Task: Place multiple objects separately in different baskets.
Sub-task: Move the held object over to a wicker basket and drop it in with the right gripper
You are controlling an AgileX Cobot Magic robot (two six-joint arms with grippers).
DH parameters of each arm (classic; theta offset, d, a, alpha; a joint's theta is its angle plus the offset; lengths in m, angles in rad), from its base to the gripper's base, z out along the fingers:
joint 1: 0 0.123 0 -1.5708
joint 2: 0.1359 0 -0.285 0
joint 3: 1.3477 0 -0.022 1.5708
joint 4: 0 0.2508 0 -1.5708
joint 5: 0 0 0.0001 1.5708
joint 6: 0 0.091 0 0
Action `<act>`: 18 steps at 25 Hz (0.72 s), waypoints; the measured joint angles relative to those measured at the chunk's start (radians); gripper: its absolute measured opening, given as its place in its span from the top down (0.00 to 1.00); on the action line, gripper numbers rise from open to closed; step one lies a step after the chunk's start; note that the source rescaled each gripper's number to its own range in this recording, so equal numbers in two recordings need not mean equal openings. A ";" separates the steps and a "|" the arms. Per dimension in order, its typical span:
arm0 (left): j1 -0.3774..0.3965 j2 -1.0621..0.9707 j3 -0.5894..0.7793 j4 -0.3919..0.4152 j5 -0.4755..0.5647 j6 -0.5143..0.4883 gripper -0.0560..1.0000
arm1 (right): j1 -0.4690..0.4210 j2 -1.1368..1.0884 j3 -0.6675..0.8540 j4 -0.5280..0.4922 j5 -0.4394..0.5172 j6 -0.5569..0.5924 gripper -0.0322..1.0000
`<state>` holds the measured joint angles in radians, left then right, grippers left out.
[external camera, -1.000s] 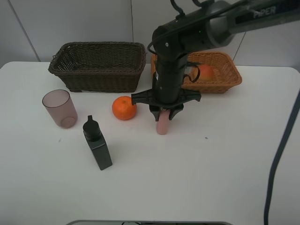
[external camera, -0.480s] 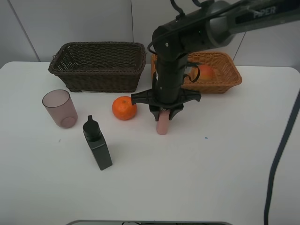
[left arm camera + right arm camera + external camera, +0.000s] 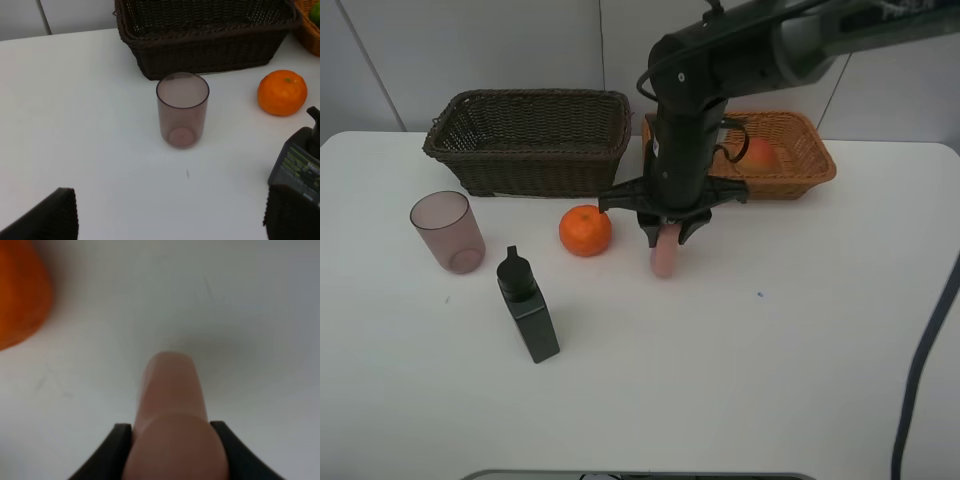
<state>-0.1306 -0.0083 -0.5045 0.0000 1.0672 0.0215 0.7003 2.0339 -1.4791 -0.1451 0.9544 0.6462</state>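
my right end effector (image 3: 666, 238) is clamped tight on the slim pink bottle (image 3: 665, 260), beside the orange (image 3: 585, 230); my left end effector (image 3: 170, 217) gapes wide, empty.

Right gripper (image 3: 172, 440) clamped on a slim pink plastic bottle (image 3: 172, 400). The bottle fills the gap between the two black fingers (image 3: 116, 446), one finger pressed on each side of its body. The bottle points away from the camera, rounded far end visible, cap not seen. Plain white table (image 3: 260, 310) lies under and beyond the bottle. Soft grey shadow (image 3: 220, 352) sits on the table just past the bottle's far end; cannot tell if that end touches the surface. Round orange fruit (image 3: 20, 295) off to one side of the bottle, apart from it, cut by the frame edge, blurred.
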 joint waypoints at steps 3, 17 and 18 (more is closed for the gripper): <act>0.000 0.000 0.000 0.000 0.000 0.000 0.04 | 0.000 -0.021 -0.067 0.000 0.033 -0.097 0.96; 0.000 0.000 0.000 0.000 0.000 0.000 0.04 | 0.000 0.059 -0.563 -0.002 0.139 -0.354 0.97; 0.000 0.000 0.000 0.000 0.000 0.000 0.04 | 0.000 0.087 -0.610 -0.002 0.144 -0.365 0.97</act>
<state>-0.1306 -0.0083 -0.5045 0.0000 1.0672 0.0215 0.7003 2.1204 -2.0892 -0.1473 1.0985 0.2813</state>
